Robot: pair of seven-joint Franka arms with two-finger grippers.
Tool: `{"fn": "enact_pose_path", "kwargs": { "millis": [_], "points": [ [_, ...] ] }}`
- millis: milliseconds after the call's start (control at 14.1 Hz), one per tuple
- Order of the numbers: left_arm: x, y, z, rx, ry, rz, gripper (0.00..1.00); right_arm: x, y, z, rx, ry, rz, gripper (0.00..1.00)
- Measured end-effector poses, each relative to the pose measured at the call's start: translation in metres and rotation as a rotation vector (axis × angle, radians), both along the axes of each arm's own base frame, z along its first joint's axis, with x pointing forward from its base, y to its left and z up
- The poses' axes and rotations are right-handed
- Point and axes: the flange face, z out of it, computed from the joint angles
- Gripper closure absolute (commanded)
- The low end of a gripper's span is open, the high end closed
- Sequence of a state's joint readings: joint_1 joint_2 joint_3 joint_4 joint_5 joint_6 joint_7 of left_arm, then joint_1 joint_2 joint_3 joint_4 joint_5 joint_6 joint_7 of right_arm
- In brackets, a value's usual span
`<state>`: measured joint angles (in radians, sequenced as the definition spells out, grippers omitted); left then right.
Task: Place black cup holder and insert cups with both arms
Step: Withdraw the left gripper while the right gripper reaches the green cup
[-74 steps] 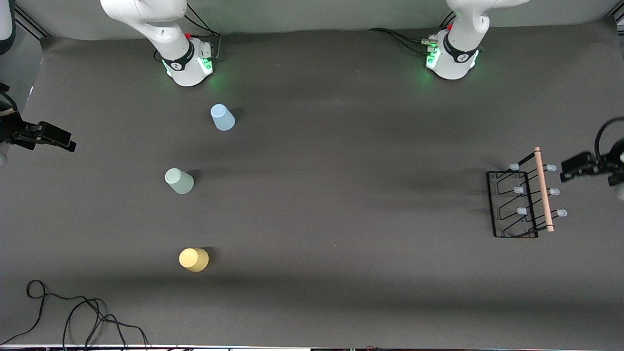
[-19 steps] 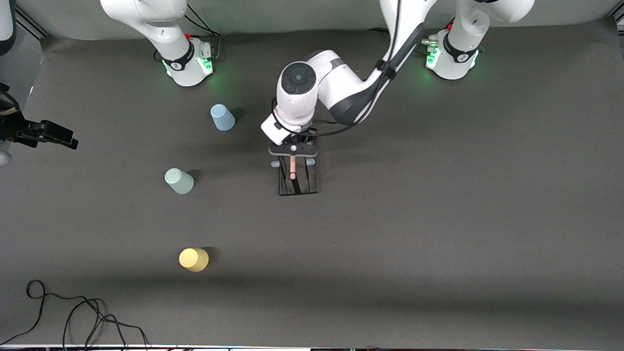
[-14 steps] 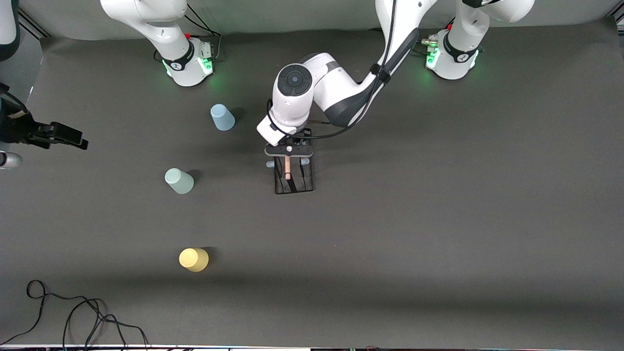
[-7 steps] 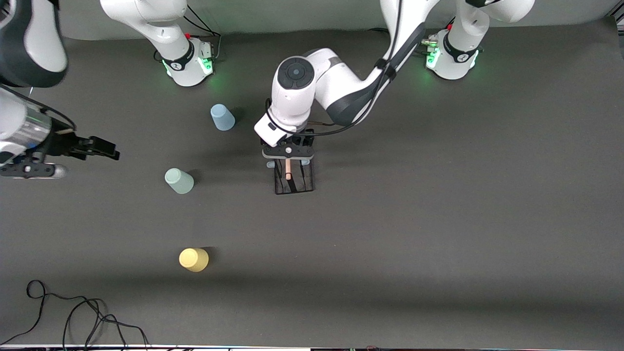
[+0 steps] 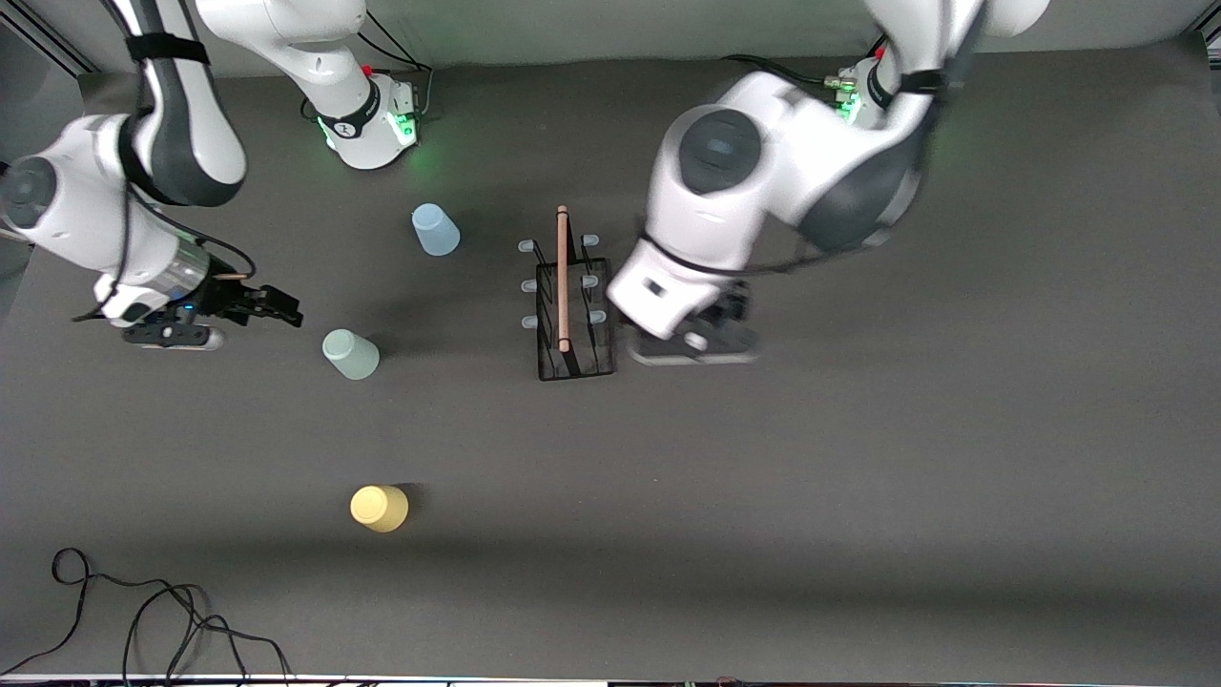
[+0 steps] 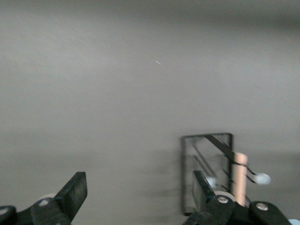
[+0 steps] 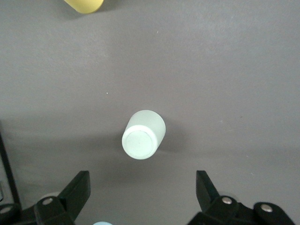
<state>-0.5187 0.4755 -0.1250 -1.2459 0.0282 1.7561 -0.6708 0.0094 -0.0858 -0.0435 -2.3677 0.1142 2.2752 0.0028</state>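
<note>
Black cup holder (image 5: 563,305) standing mid-table, placed, pegs bare. Left gripper (image 6: 140,197) hanging spread wide, empty, over table beside holder. Right gripper (image 7: 143,190) hovering splayed, empty, beside pale green cup (image 5: 350,354). Light blue cup (image 5: 435,230), yellow cup (image 5: 379,508) sitting inverted, untouched. Remaining: inserting all three cups.

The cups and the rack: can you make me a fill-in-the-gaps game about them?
1. The cup nearest the front camera is the ______ one.
2. The black cup holder has a rod handle made of ______.
3. The right gripper, jaws open, hangs beside the pale ______ cup.
4. The left gripper holds ______.

Missing words: yellow; wood; green; nothing
</note>
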Motion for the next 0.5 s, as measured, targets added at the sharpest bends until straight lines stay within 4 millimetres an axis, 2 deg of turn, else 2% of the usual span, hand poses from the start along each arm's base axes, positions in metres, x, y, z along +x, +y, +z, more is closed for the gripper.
{"fn": "enact_pose_path", "kwargs": {
  "millis": [213, 496],
  "points": [
    [0.023, 0.069, 0.023, 0.026, 0.028, -0.019, 0.00, -0.019, 0.010, -0.048, -0.016, -0.036, 0.008, 0.00],
    [0.031, 0.132, 0.052, 0.041, 0.040, -0.006, 0.00, -0.020, 0.012, -0.097, -0.035, -0.049, 0.008, 0.00]
  ]
}}
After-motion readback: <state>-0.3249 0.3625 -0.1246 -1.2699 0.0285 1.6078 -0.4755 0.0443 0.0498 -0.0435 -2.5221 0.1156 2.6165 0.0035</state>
